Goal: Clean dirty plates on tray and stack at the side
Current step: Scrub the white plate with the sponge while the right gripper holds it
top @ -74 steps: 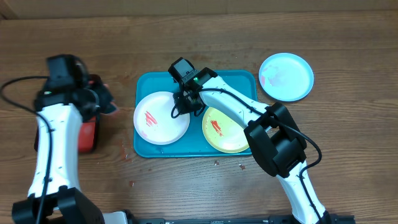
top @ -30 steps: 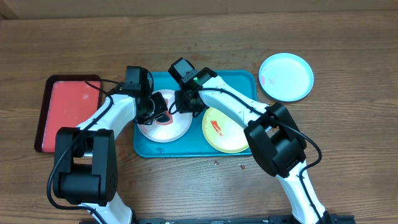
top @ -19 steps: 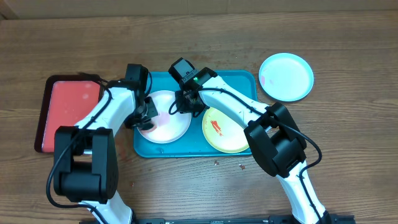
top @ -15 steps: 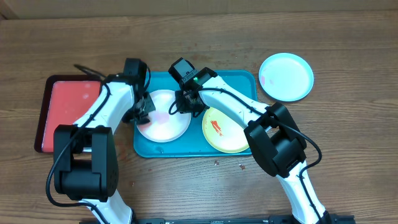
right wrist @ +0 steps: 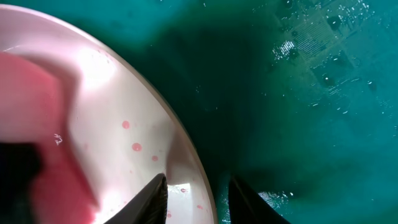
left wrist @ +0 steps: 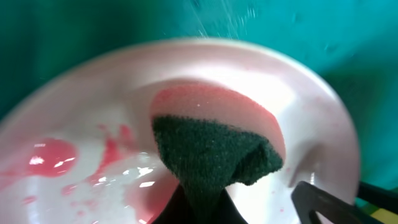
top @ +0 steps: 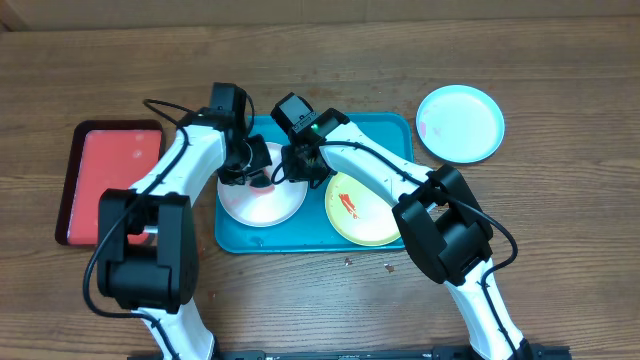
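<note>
Pink foam backed with coarse dark green felt, the sponge [left wrist: 217, 149] is clamped in the left pincer [top: 248, 168], which has swept from the left edge of the white plate [top: 270, 207] to its upper middle. The sharp red streak is now a thin pink wash, but this plate is still smeared with red sauce. The right pincer [top: 286, 172], narrow, stands open astride the plate's glossy rim. The white plate and the still-smeared yellow-green plate [top: 360, 207] lie in the wet teal tray [top: 385, 130]. The pale blue plate [top: 460, 123] rests on the wooden desk [top: 560, 220], upper right.
</note>
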Controlling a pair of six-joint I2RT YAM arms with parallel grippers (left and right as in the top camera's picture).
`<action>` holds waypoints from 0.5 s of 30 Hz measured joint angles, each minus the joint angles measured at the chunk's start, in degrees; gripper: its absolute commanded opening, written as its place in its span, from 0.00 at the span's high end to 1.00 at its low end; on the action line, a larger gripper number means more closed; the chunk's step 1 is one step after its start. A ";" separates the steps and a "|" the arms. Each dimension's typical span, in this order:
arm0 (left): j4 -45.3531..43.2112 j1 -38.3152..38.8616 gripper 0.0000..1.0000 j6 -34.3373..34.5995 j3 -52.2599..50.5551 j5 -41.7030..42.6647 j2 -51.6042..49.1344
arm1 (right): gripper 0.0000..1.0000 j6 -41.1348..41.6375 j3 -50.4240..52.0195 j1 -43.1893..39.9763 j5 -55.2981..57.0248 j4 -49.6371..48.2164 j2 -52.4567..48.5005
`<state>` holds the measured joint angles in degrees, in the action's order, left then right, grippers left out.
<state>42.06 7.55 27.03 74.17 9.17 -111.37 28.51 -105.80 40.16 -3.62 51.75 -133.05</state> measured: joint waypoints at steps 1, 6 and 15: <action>0.04 0.24 0.96 -0.28 0.00 0.02 -0.50 | 0.66 0.00 0.00 0.00 0.00 0.00 0.00; 0.15 -0.33 0.95 -1.62 -0.04 -1.81 -1.53 | 0.67 0.00 0.00 0.00 0.00 0.72 0.00; 3.50 -2.97 0.96 -3.50 0.20 -15.10 -1.53 | 0.74 -0.02 0.00 -0.02 0.20 1.09 0.00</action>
<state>45.56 4.58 23.53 74.37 -5.93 -112.90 28.49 -105.80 40.14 -3.42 52.84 -133.05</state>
